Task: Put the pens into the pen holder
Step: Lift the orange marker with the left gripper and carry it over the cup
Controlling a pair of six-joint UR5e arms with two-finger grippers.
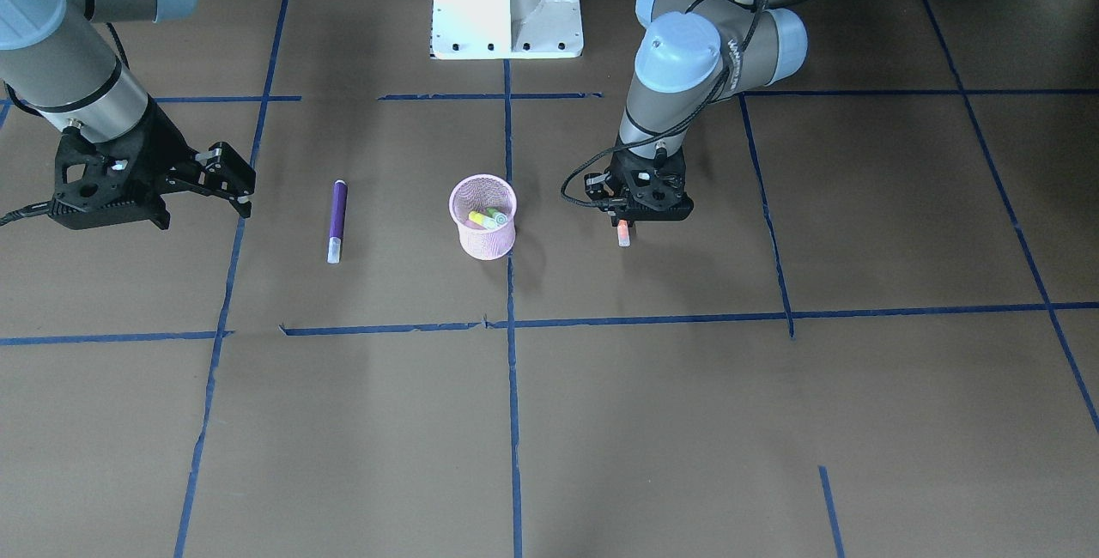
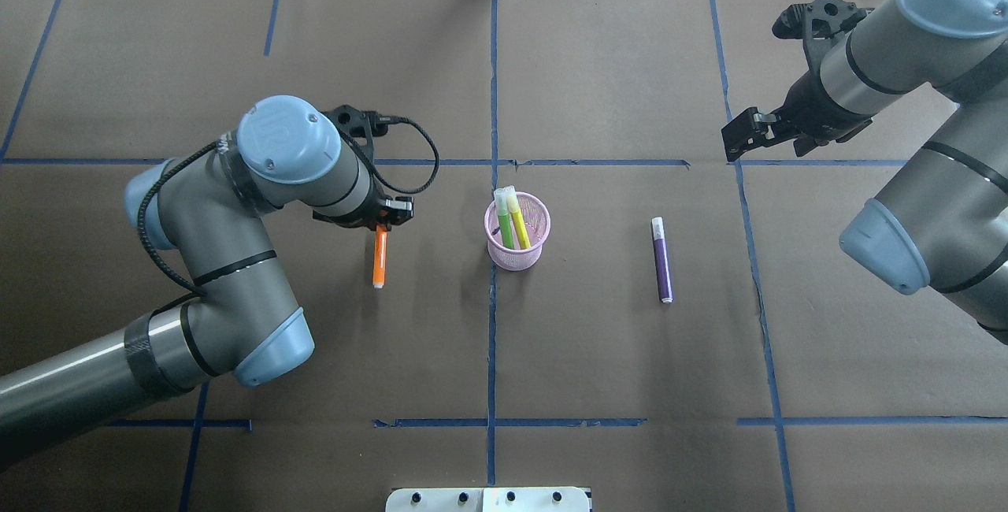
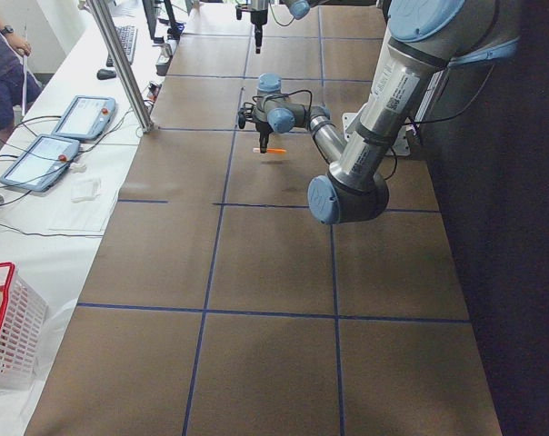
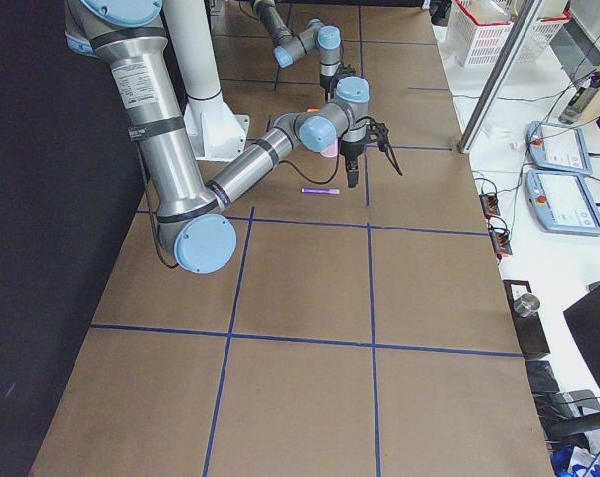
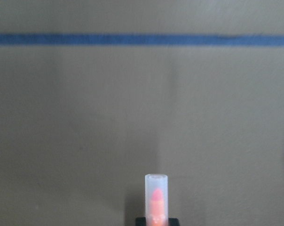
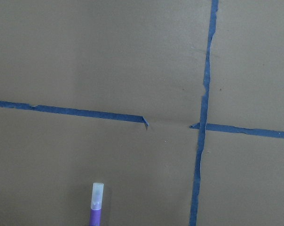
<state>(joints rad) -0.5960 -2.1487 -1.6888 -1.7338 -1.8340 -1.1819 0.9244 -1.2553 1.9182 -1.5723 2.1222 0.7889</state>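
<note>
Overhead exterior: four pens point(image 2: 662, 260), two in holder point(image 2: 529, 257); left gripper point(image 2: 382, 226) pinches orange pen point(image 2: 379, 260), right gripper point(image 2: 743, 137) gapes.

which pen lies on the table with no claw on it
The purple pen, flat on the table alone. The orange pen is in the left claw; the green pen and yellow pen stand in the pen holder.
</note>
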